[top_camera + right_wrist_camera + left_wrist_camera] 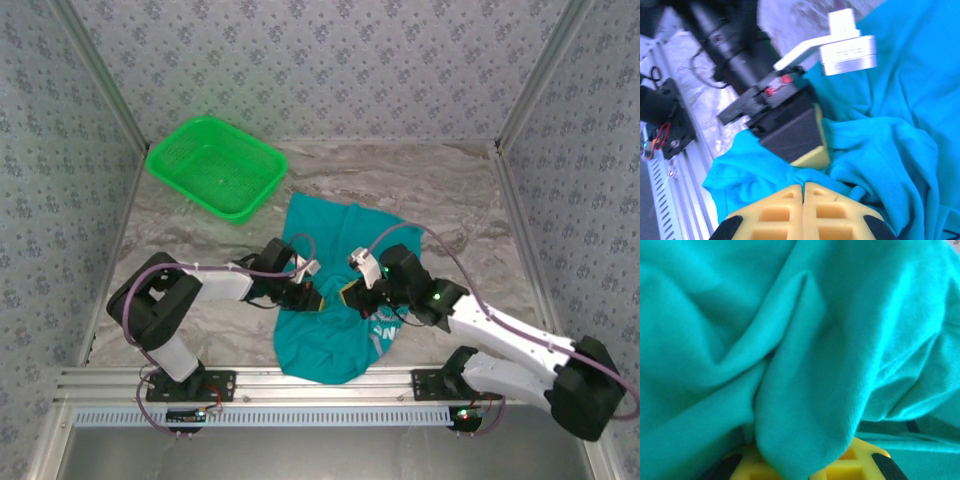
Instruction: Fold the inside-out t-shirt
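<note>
Crumpled teal cloth t-shirt point(320, 345) lies on the grey marbled table point(450, 200) at its near edge, its white lettering too small to read. Left gripper point(318, 298) and right gripper point(803, 187), yellow fingers closed, each pinch a fold.

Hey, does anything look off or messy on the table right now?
The t-shirt is bunched and wrinkled rather than lying flat, and its near edge reaches onto the front rail instead of staying on the tabletop. The green mesh basket sits at an angle at the back left but looks intact. Nothing looks spilled or damaged.
</note>
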{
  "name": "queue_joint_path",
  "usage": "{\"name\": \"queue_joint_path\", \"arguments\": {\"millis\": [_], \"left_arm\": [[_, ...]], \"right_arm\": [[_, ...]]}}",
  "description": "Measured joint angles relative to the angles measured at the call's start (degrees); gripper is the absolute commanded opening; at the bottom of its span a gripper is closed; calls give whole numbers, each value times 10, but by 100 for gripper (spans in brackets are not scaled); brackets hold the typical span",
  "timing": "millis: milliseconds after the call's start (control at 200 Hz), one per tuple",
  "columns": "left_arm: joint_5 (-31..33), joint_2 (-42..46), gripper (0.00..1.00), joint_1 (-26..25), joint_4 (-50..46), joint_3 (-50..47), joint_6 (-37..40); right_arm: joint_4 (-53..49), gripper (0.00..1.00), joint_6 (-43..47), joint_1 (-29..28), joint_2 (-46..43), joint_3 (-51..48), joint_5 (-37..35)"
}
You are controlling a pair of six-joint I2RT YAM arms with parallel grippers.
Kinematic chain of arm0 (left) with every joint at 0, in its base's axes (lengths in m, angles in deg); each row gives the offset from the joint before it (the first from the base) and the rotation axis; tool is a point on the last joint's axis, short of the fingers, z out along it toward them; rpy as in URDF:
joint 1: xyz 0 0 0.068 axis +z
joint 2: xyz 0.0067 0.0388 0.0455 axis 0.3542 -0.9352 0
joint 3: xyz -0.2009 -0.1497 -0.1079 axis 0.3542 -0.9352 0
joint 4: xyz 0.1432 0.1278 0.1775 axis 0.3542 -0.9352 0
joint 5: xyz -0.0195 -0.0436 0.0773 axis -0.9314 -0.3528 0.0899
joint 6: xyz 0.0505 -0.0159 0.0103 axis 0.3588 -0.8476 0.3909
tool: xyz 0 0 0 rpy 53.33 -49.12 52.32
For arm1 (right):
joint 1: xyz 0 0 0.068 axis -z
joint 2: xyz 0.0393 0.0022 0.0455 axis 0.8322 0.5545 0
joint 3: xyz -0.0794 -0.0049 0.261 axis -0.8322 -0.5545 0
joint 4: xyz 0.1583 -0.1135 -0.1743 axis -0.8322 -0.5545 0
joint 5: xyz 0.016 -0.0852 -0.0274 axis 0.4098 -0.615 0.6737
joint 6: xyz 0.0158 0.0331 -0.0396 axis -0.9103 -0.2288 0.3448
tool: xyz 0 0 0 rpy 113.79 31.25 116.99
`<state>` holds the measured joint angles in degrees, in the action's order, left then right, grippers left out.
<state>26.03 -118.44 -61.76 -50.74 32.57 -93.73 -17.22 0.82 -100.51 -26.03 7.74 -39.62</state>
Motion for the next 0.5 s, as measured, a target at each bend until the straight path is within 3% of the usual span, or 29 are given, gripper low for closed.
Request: {"name": "queue_joint_path", "arguments": {"millis": [75, 200, 375, 500], "left_arm": [[29, -2, 29, 2, -10, 18, 6], [49, -10, 38, 4, -34, 27, 10], [70, 3, 44, 4, -94, 50, 21], [95, 37, 46, 4, -158, 77, 35]], "right_arm": [[9, 0, 20, 15, -39, -28, 28], [19, 0, 36, 22, -84, -62, 38], [8, 0, 9, 28, -93, -98, -41], [-33, 12, -58, 37, -71, -103, -112]]}}
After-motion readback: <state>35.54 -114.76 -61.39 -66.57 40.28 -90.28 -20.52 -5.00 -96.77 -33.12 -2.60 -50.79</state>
